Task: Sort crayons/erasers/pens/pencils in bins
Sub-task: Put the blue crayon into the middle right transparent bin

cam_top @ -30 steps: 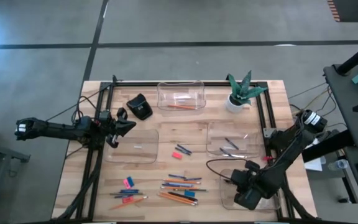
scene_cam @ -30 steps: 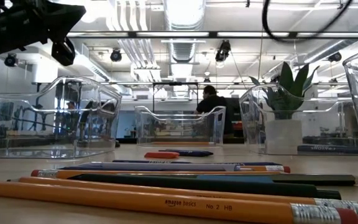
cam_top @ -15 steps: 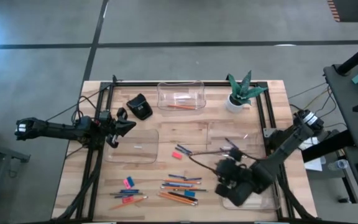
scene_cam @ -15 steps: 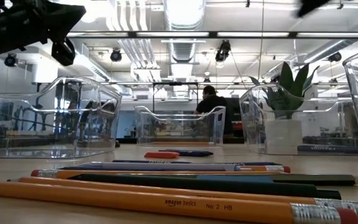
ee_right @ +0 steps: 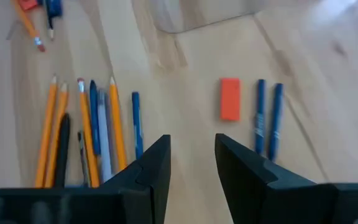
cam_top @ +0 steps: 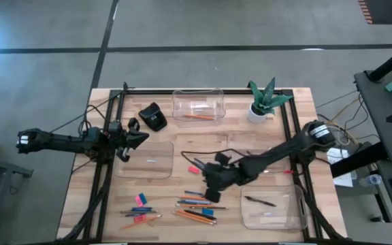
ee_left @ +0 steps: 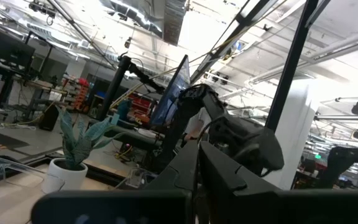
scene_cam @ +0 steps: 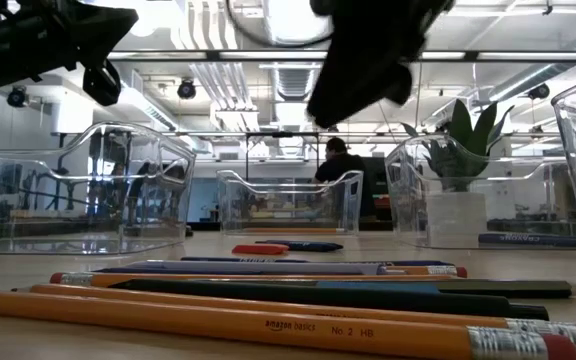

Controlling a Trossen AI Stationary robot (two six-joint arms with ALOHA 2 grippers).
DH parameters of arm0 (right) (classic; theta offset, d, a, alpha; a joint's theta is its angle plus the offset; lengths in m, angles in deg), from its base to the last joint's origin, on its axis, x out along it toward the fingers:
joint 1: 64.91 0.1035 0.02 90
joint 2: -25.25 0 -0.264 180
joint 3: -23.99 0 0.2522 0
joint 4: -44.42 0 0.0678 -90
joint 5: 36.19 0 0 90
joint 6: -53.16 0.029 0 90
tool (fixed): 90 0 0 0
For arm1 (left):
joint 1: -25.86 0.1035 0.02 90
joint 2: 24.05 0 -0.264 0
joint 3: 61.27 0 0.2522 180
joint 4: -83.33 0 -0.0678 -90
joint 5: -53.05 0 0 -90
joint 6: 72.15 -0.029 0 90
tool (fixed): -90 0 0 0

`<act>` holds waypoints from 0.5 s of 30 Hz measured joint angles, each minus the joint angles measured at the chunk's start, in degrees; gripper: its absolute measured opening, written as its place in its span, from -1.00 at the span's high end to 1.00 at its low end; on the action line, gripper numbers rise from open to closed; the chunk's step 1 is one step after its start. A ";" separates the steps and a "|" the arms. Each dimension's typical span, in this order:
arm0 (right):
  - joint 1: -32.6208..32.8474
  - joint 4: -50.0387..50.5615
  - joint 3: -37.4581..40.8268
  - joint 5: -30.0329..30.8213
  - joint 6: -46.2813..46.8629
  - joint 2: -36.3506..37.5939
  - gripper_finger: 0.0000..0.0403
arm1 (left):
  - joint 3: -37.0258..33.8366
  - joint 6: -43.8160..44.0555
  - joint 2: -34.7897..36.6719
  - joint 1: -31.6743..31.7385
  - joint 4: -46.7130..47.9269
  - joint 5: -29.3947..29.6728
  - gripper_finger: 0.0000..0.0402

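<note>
2 open fingers of the right end effector (cam_top: 212,188) hang over bare wood between pencils (ee_right: 84,134) and eraser (ee_right: 230,98)

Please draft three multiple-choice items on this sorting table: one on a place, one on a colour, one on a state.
1. Where is the right tool?
A. over the table's middle, above the loose pens and pencils
B. inside the far bin
C. beside the plant pot

2. What colour is the eraser ahead of the right tool in its wrist view?
A. green
B. orange-red
C. white

3. How do the right tool's fingers stand?
A. clamped on a pencil
B. apart, holding nothing
C. clamped on an eraser

Answers: 1 A, the high view shows it over the loose sticks at mid-table. 2 B, the small block looks orange-red. 3 B, bare wood shows in the gap between them.
</note>
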 joint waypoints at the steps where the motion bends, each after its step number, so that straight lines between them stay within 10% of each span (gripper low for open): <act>1: -0.25 -0.03 -0.53 -0.07 -0.10 -1.23 0.42 | 0.02 0.00 0.00 0.00 -0.02 0.00 1.00; 15: 1.13 -2.81 -9.55 -3.35 -0.76 -16.90 0.45 | 0.01 0.00 0.00 0.01 -0.02 0.00 1.00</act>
